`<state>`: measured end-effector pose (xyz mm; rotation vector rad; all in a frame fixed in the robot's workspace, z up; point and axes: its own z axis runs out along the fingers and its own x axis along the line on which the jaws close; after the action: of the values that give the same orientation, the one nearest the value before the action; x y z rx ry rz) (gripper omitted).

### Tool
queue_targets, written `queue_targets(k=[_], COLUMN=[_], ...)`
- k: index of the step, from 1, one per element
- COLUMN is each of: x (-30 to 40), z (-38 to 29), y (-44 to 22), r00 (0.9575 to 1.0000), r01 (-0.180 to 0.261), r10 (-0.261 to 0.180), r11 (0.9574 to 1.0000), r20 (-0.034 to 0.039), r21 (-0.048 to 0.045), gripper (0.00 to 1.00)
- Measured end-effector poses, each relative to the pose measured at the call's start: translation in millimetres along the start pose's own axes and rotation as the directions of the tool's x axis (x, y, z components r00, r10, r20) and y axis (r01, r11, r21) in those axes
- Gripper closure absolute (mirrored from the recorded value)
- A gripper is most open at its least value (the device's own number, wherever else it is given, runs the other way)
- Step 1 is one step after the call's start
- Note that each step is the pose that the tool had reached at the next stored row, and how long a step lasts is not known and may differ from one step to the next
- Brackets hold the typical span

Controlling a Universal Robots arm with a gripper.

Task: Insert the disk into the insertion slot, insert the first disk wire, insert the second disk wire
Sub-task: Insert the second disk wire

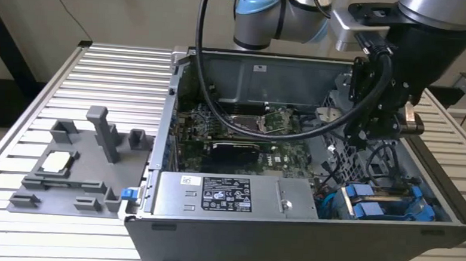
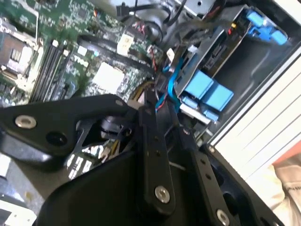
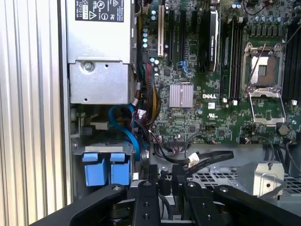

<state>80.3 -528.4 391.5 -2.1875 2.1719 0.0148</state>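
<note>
Gripper [image 1: 375,131] closure: part open.
Disk [image 1: 366,208] location: in insertion slot [image 1: 389,195], below gripper, blue carrier end upward.

Lighting: even, diffuse, from overhead; moderately bright. Pale sheen along ribbed surface [image 1: 100,64] in the exterior view; same surface washed near white in the second wrist view. Soft shadow within case [image 1: 244,77] below far wall. Black pincer [image 3: 164,175] underexposed, blurred close to lens in both wrist views.

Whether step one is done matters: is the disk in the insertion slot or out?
In, apparently: the disk, by its blue carrier tabs, sits within the insertion slot; its metal body is hidden.
</note>
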Motion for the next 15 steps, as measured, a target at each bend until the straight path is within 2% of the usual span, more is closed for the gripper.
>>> queue_targets(k=[3, 4, 6, 8, 9, 11, 15], x=[0.0, -0.1, -0.1, -0.1, -0.3, -1.5, -4.1], z=[0.0, 0.0, 0.3, 0.7, 1.1, 2.1, 3.4], y=[0.2, 0.8, 1.7, 2.1, 2.5, 2.5, 2.7], r00=[1.0000, 1.0000, 1.0000, 0.9999, 0.9999, 0.9996, 0.9973], r01=[0.000, 0.001, 0.006, 0.013, 0.016, 0.023, 0.050], r10=[0.000, -0.001, -0.006, -0.013, -0.016, -0.022, -0.046], r11=[1.0000, 1.0000, 0.9995, 0.9979, 0.9972, 0.9970, 0.9961], r20=[0.0001, 0.0000, -0.0001, -0.0004, -0.0017, -0.0164, -0.0573], r21=[0.0003, 0.0052, 0.0320, 0.0634, 0.0734, 0.0745, 0.0722], gripper=[0.73, 0.73, 0.73, 0.73, 0.73, 0.73, 0.73])
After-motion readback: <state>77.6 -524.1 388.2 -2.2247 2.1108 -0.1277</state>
